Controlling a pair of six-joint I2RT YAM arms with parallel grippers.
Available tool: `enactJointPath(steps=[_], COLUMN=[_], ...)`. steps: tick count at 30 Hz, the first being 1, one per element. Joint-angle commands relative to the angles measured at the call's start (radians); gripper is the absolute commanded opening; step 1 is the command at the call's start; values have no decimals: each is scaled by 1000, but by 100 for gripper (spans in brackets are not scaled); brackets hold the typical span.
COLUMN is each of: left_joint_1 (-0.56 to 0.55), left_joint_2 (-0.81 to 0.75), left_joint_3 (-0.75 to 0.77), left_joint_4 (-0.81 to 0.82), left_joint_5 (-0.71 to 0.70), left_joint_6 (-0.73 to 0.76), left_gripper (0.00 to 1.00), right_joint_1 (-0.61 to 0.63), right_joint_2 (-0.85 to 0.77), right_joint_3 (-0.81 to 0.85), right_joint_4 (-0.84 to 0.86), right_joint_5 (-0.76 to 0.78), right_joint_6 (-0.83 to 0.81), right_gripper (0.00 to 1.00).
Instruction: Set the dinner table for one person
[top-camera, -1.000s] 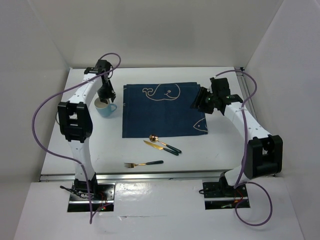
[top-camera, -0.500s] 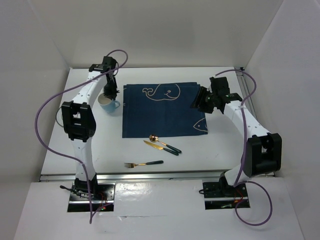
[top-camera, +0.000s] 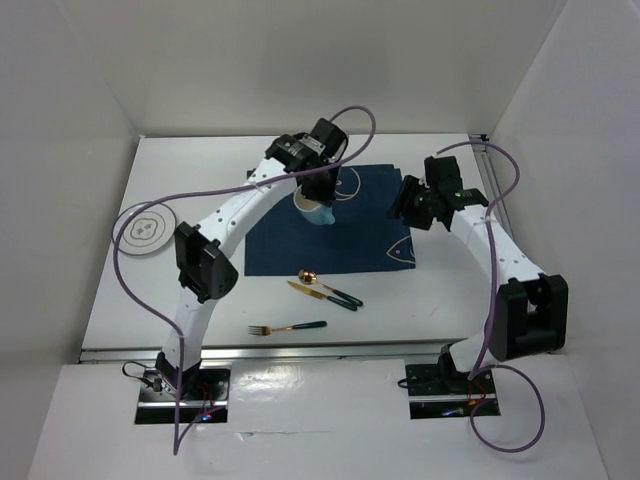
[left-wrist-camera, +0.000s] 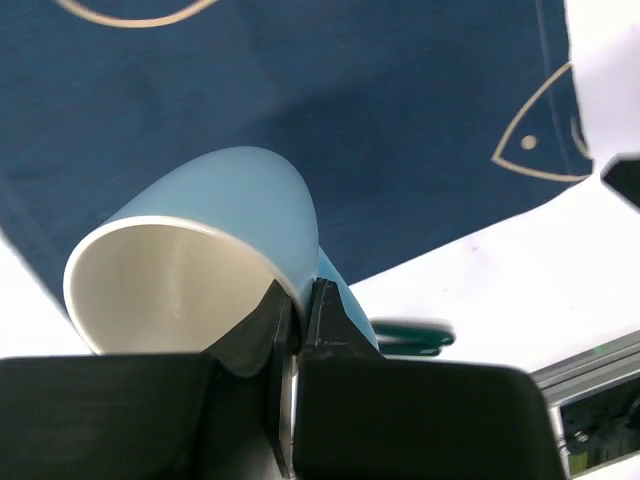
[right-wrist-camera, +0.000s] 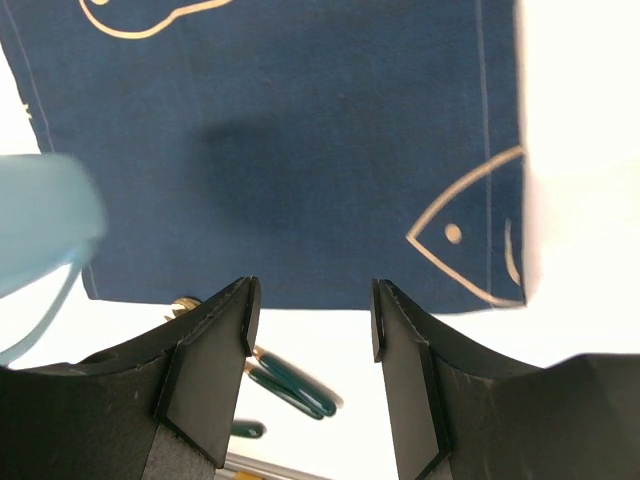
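My left gripper (top-camera: 318, 192) is shut on the rim of a light blue mug (top-camera: 314, 209) and holds it above the navy fish-print placemat (top-camera: 370, 235); the left wrist view shows the mug (left-wrist-camera: 215, 230) tilted, its rim pinched between my fingers. My right gripper (top-camera: 403, 205) is open and empty over the placemat's right edge; in the right wrist view my gripper (right-wrist-camera: 312, 315) hangs above the placemat (right-wrist-camera: 280, 130). A gold spoon (top-camera: 312, 276), a knife (top-camera: 325, 293) and a fork (top-camera: 285, 328), all with green handles, lie on the white dinner table (top-camera: 230, 300) near the front.
A white plate (top-camera: 145, 231) with a grey pattern lies at the table's left edge. White walls enclose the table on three sides. A metal rail (top-camera: 300, 350) runs along the front edge.
My left arm has swung right, carrying the blue mug from the table's left side to above the placemat's upper middle. That uncovered the plate at the left. My right arm has barely moved.
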Motion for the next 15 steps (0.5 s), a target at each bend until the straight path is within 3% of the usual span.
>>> enactJointPath(steps=[1, 9, 15], left_joint_1=[12, -43, -68], left_joint_2=[66, 146, 194], left_joint_3=[53, 53, 44], left_joint_4=[2, 71, 71], left_joint_5=[-2, -23, -60], left_joint_6=[-32, -44, -55], left_gripper=[0, 0, 0], right_joint_1=[-12, -116, -116], right_joint_2=[-108, -206, -217], right_joint_3=[-18, -75, -88], right_joint_4=[-46, -93, -104], right_joint_5=[57, 47, 47], right_joint_6=[9, -34, -43], right_gripper=[59, 59, 59])
